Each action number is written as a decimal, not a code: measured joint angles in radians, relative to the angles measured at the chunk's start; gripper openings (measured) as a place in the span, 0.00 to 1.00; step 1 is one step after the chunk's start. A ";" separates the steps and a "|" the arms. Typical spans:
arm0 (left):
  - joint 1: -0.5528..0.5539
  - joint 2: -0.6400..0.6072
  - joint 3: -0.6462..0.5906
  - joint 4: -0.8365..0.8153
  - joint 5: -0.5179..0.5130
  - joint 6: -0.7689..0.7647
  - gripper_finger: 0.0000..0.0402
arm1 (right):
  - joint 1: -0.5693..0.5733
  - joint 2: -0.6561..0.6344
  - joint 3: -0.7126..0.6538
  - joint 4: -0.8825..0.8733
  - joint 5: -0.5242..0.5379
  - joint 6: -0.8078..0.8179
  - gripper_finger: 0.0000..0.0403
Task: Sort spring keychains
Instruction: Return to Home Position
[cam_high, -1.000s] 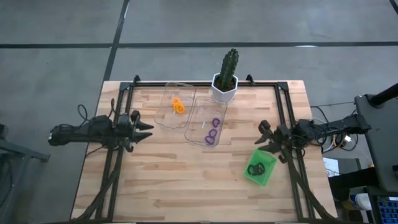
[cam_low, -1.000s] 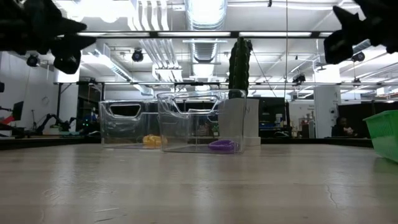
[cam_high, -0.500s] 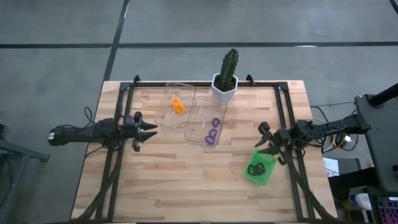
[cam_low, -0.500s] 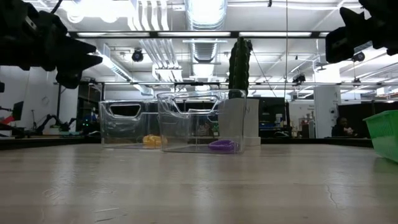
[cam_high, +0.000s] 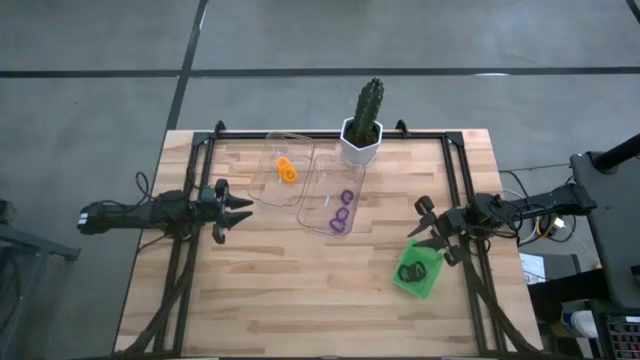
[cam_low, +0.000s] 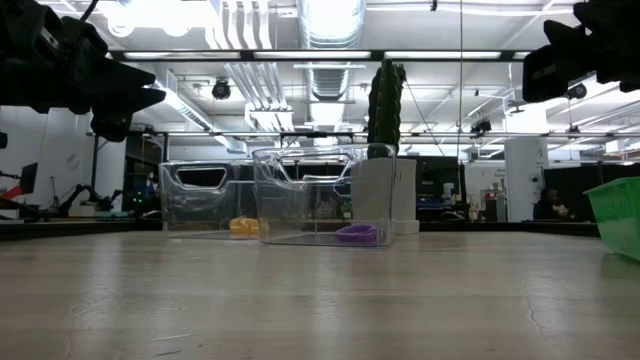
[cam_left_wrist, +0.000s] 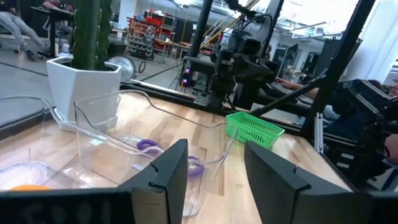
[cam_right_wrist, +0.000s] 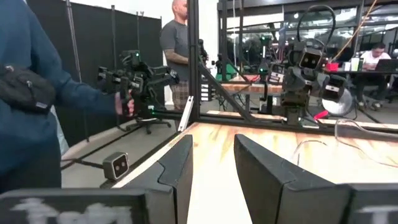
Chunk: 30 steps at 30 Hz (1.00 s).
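Observation:
Orange spring keychains (cam_high: 287, 170) lie in the left clear tray (cam_high: 270, 190). Purple ones (cam_high: 340, 210) lie in the right clear tray (cam_high: 322, 178), and they show again as purple keychains (cam_left_wrist: 149, 145) in the left wrist view. Black ones (cam_high: 411, 270) lie in the green tray (cam_high: 428, 282). My left gripper (cam_high: 248, 207) hangs open above the table's left part, pointing at the clear trays. My right gripper (cam_high: 422, 228) is part open, well above the green tray's far end. Both grippers are raised off the table, left gripper (cam_low: 150, 98) and right gripper (cam_low: 535, 70).
A cactus in a white pot (cam_high: 362, 140) stands at the far edge behind the clear trays. A black frame (cam_high: 455, 180) runs along the table's sides. Bare wood (cam_high: 300, 290) fills the near half. People (cam_right_wrist: 37, 87) stand beyond the table in the right wrist view.
My left gripper has moved a little toward the table's right, nearer the clear trays, and dropped slightly, then held still. The keychains and trays have stayed put.

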 joint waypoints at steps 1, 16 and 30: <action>0.000 0.000 0.000 0.000 0.000 0.000 0.38 | 0.000 0.000 0.000 -0.002 0.004 0.005 0.28; 0.000 0.000 0.000 -0.001 0.000 -0.006 0.38 | 0.000 -0.043 0.000 0.004 0.149 -0.047 0.28; 0.000 0.000 -0.001 -0.001 0.000 -0.007 0.38 | 0.000 -0.209 0.002 -0.102 0.146 0.008 0.28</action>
